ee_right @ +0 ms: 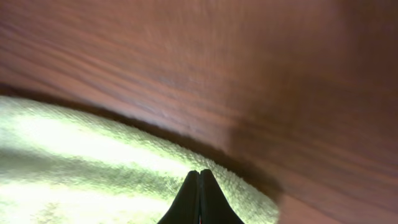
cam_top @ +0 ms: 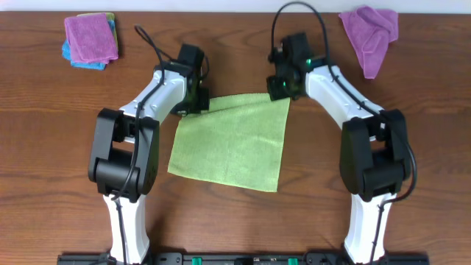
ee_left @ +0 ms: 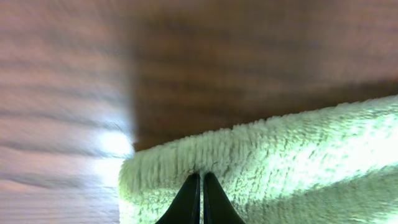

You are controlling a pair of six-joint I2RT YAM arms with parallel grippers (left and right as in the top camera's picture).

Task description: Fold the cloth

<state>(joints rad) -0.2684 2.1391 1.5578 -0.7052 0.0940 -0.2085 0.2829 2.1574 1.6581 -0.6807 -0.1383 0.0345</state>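
The cloth [cam_top: 232, 143] is fuzzy, matt microfibre with a short looped pile. The bench [cam_top: 59, 147] is smooth wood grain with a soft sheen. The left tool [ee_left: 200, 182] and right tool [ee_right: 199, 177] have smooth black fingers. The left arm [cam_top: 158, 92] has a smooth white plastic shell. The far-left purple cloth [cam_top: 90, 37] looks matt and napped.

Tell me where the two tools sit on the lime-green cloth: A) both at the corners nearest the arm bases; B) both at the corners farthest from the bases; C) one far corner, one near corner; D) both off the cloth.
B: overhead, the left tool and right tool sit at the two far corners of the lime-green cloth, each shut on its pile in the wrist views.
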